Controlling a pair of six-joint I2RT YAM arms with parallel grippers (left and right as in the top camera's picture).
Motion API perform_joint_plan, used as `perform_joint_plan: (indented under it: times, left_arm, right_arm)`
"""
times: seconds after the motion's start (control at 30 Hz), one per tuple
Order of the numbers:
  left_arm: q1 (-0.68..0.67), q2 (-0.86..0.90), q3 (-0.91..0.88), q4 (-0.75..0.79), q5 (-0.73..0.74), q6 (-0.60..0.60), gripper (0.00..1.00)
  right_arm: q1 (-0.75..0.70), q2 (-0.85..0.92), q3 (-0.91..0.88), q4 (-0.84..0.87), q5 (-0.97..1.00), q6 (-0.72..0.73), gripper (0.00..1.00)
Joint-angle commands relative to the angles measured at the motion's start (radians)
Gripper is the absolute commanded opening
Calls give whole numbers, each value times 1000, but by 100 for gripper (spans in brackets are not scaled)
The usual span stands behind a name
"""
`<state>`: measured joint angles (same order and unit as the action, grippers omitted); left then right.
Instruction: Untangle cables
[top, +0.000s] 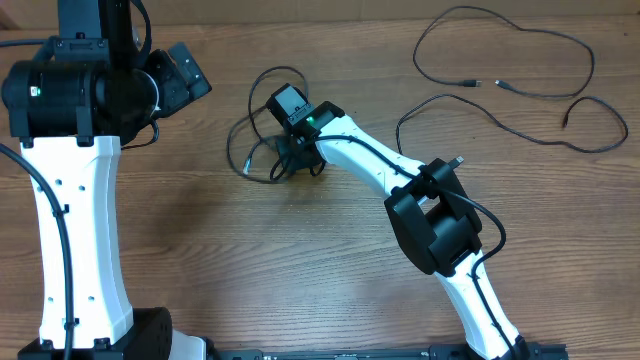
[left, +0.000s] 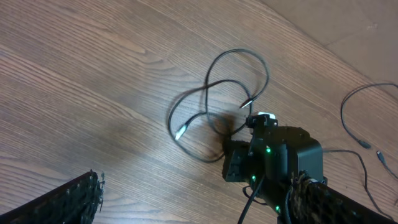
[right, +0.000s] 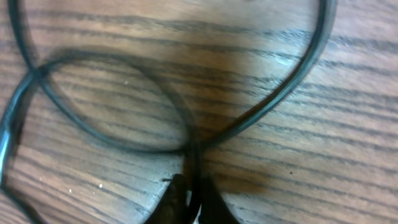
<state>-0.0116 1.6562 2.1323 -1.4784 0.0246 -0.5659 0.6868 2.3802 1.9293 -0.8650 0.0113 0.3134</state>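
– Fingertips (right: 168, 210) of my right gripper (right: 191, 202) are pressed together on one strand of the tangled cables (right: 273, 99), low on the wooden table (right: 348, 186).
– And the rest?
– Loops cross around my pinch. My left gripper (top: 185, 72) hangs spread wide, well apart. Loose cables (top: 520, 90) lie far right, already separate. I judge this the grasping step; next, I should lift and draw this strand gently clear of the loops.

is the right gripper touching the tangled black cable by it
Touching. The right wrist view shows the right gripper pinched shut on a strand of the thin black tangled cable.
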Motion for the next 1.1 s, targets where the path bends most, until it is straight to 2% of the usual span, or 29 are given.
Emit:
perform_joint_plan:
  times: [0.0,0.2,0.5,0.6,0.77,1.07]
  left_arm:
    - [-2,6,-5,-6,-13,20,100]
    - [-2,6,-5,-6,-13,20,100]
    - [-2,6,-5,-6,-13,20,99]
    - [-2,6,-5,-6,-13,20,99]
    - [-2,6,-5,-5,-13,20,99]
    - [-2,6,-5,2,-13,20,99]
  right_arm:
    - [-2,4,6,-4,14,0,4]
    - [-2,-5,130,-86,14,-2,4]
    - [-2,-64,468,-153,49,-10,4]
    - [-2,-95,574,-159,80,-60,4]
    - [-2,-148,632,-157,101,-61,4]
    - [-2,-231,638,-138,153,-83,4]
